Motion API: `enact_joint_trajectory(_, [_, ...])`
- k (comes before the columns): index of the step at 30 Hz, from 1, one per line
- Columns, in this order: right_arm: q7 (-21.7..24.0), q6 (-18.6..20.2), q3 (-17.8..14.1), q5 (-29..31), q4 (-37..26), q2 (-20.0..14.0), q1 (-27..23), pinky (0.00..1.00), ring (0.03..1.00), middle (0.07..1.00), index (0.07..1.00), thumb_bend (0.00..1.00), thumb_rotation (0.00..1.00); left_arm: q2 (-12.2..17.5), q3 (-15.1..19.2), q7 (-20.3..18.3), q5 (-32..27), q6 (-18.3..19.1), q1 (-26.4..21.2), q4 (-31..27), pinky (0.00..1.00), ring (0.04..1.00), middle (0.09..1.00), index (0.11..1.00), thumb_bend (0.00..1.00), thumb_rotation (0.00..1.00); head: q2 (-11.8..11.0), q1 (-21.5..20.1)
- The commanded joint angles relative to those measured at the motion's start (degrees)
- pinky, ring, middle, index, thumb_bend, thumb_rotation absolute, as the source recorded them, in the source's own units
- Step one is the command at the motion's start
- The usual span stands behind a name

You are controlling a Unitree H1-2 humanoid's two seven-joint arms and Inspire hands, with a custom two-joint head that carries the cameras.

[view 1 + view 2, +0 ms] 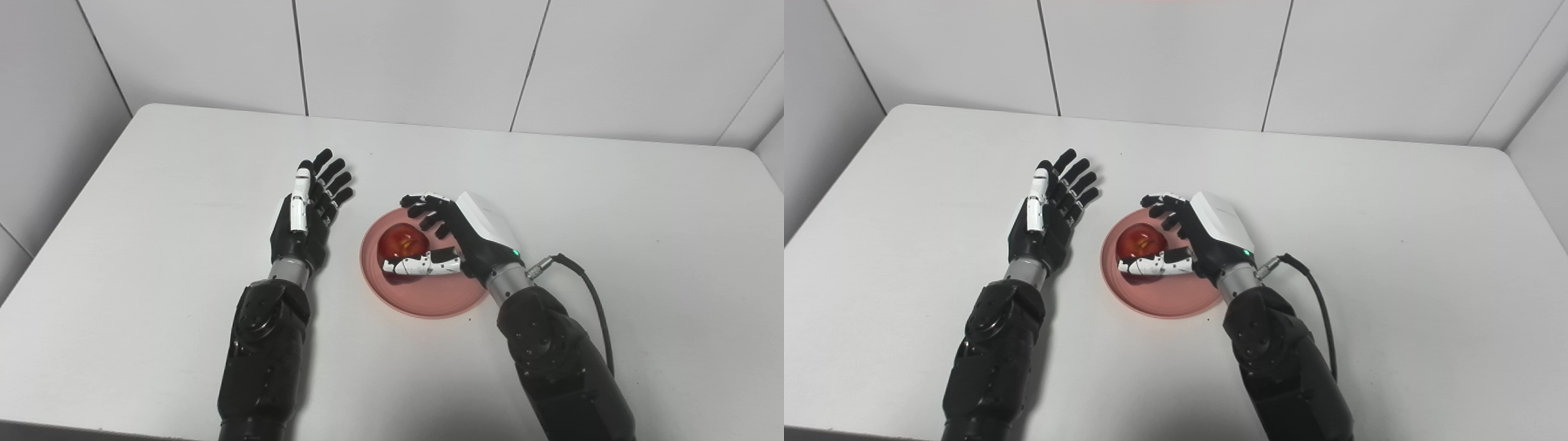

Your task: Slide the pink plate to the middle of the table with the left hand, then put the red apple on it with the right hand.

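The pink plate (429,298) lies near the middle of the white table (153,184). The red apple (401,240) rests on the plate's left half. My right hand (467,237) hovers over the plate's right side, cupped loosely around the apple. Its fingers (429,211) are spread and stand off the fruit, while its thumb (422,265) lies along the apple's near side. My left hand (306,214) is open just left of the plate, fingers stretched out toward the wall, holding nothing and not touching the plate.
A black cable (591,294) loops from the right wrist over the table to the right. The table's rounded far edge meets a white panelled wall (404,55). Both forearms reach in from the front edge.
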Motion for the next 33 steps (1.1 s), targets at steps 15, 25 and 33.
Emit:
enact_joint_trajectory(15, [2.95,-0.55,-2.84,1.04,-8.45,-2.52,-2.26,0.73,0.810,0.851,0.869,1.00,0.57,-0.21,-0.02,0.45,-0.14,1.14,-0.36,-0.06,0.87,0.863,0.873,0.860,0.37,1.00,-0.31,-0.44])
enact_joint_trajectory(25, [2.20,0.07,-8.05,4.44,-11.13,-2.32,-0.89,0.73,0.822,0.863,0.898,1.00,0.67,0.09,0.02,0.30,-0.10,0.89,-0.38,0.51,0.86,0.859,0.869,0.855,0.38,1.00,-0.80,-1.52])
enact_joint_trajectory(33, [-2.61,-2.78,-12.55,6.23,-10.96,-2.59,1.26,0.78,0.856,0.872,0.889,1.00,0.81,0.78,0.24,-0.67,-0.46,-0.21,-0.45,1.67,0.86,0.861,0.872,0.856,0.38,1.00,-0.95,-3.08])
